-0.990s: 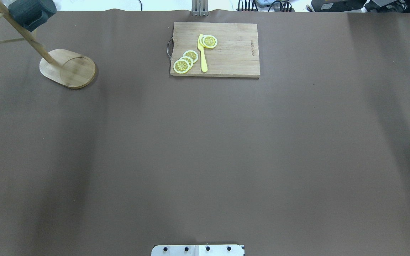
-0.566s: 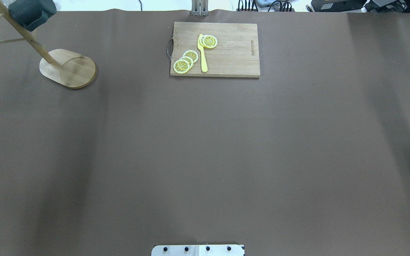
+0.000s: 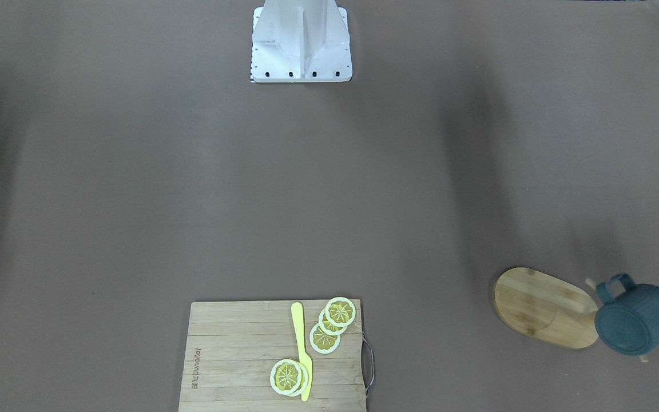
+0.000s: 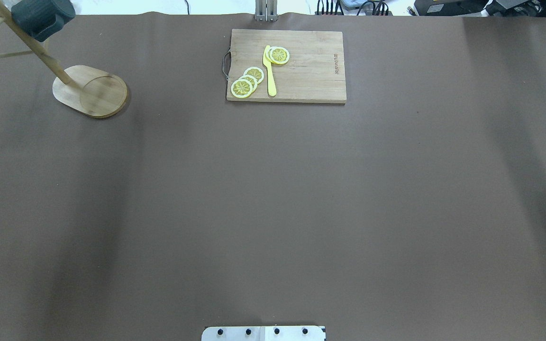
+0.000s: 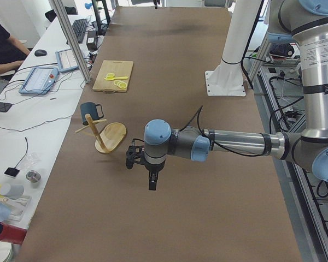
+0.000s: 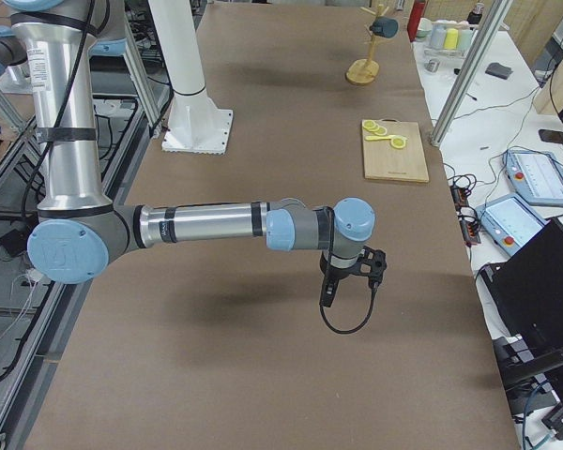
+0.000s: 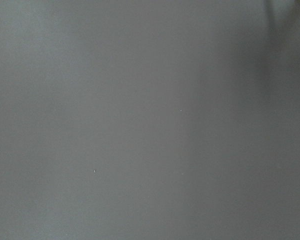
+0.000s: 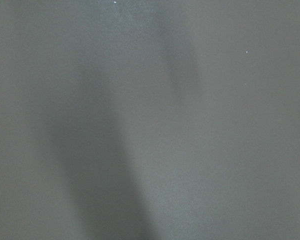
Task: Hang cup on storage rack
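Note:
The dark teal cup hangs by its handle on a peg of the bamboo storage rack, clear of the table. In the overhead view the cup is at the far left corner, above the rack's oval base. No gripper touches it. My left gripper shows only in the exterior left view, hovering over bare table near the rack. My right gripper shows only in the exterior right view, far from the rack. I cannot tell whether either is open or shut. Both wrist views show only brown table.
A rectangular cutting board with lemon slices and a yellow knife lies at the far middle. The robot's white base stands at the near edge. Desks with equipment flank the far side.
The cup has not shifted on its peg. Nothing else has moved in the overhead view.

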You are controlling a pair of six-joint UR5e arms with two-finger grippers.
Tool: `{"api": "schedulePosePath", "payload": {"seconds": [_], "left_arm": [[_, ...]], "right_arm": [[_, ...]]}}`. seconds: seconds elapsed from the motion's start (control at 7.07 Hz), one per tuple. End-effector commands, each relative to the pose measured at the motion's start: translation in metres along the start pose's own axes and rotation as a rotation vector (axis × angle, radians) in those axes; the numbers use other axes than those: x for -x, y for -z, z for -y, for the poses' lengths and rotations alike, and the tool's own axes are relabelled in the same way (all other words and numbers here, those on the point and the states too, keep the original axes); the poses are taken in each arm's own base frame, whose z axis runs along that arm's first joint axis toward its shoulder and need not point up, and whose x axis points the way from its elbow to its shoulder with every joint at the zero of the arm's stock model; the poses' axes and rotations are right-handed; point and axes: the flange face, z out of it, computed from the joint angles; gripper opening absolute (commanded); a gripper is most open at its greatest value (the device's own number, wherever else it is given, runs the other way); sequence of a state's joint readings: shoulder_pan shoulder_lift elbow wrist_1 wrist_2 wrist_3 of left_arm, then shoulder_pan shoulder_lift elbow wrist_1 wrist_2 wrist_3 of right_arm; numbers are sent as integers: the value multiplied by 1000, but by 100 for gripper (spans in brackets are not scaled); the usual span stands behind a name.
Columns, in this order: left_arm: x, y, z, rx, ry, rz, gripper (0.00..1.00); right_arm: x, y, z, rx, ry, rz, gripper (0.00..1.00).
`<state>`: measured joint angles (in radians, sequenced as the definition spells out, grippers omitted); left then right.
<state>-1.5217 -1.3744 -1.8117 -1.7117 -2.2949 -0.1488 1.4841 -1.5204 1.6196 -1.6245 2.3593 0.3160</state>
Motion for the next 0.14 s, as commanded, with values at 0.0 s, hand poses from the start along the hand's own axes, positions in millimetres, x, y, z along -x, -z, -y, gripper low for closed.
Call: {"api": "schedulePosePath", "payload": {"seconds": [0.0], "left_arm": [[0,0,0,0,0,0,98]], "right_arm": [[0,0,0,0,1,0,100]]}}
